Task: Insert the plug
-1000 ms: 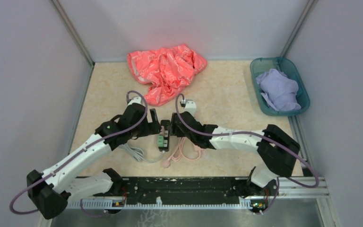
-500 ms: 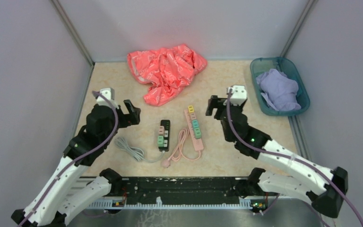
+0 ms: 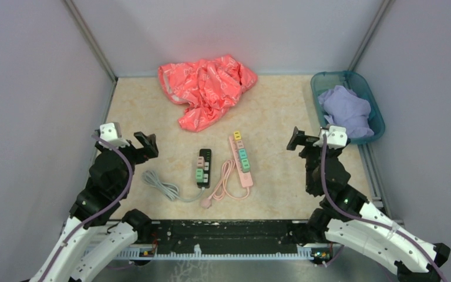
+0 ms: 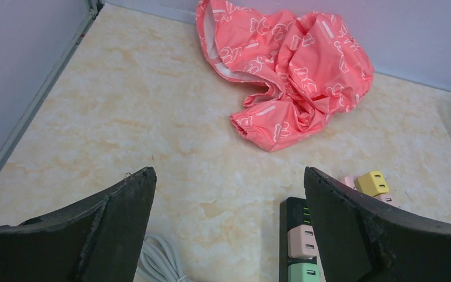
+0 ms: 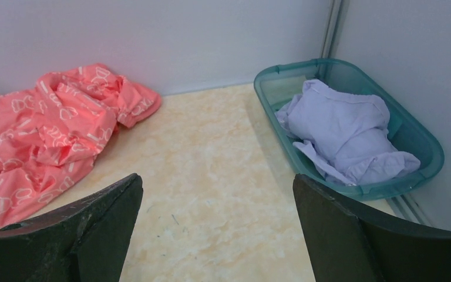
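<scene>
Left gripper (image 3: 145,145) and right gripper (image 3: 298,140) hang wide open, empty, near the table's (image 3: 270,117) side edges, black power strip (image 3: 204,168) between.

pink plug (image 3: 206,203) flat, unplugged, just beside black power strip (image 3: 204,167)

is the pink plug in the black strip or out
Out. The pink plug lies loose just off the near end of the black strip, in none of its sockets.
</scene>
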### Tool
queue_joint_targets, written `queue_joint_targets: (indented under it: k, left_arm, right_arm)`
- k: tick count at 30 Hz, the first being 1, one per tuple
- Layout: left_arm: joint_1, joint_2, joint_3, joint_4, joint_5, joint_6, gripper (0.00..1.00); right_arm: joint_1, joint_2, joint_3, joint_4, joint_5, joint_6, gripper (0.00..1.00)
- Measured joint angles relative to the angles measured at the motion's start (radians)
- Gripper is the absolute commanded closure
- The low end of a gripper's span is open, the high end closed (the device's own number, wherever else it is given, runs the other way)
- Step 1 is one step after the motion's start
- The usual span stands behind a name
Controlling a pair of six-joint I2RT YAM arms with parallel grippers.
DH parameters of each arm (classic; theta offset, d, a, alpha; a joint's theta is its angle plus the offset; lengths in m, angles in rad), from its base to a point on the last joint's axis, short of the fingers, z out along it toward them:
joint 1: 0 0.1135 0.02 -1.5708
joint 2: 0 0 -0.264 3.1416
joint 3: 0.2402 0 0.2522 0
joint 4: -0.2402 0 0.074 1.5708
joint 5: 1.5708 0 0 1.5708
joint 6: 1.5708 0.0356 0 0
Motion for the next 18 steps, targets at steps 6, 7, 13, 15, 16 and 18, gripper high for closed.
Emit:
queue_joint_targets:
  k: [6,7,13,15,16,18]
  left_arm:
    - [0.005,-0.02,-0.022,0.015,-0.005,0.014,0.0]
    - [0.006,-0.02,-0.022,0.015,-0.005,0.014,0.0]
    - [0.018,-0.026,-0.029,0.03,-0.005,0.022,0.0]
    - [0.024,-0.025,-0.03,0.032,-0.002,0.023,0.0]
    - [0.027,-0.024,-0.03,0.033,-0.001,0.024,0.0]
    - [0.034,-0.021,-0.03,0.034,0.0,0.024,0.0]
  right_arm:
    - [0.0,0.005,-0.013,0.027,0.021,-0.05,0.01]
    - [0.0,0.007,-0.014,0.032,0.024,-0.054,0.01]
    - [0.0,0.013,-0.03,0.063,0.029,-0.072,0.01]
    - [0.0,0.015,-0.034,0.067,0.03,-0.076,0.01]
    - [0.0,0.015,-0.034,0.069,0.031,-0.079,0.01]
    - [0.0,0.015,-0.034,0.075,0.032,-0.079,0.01]
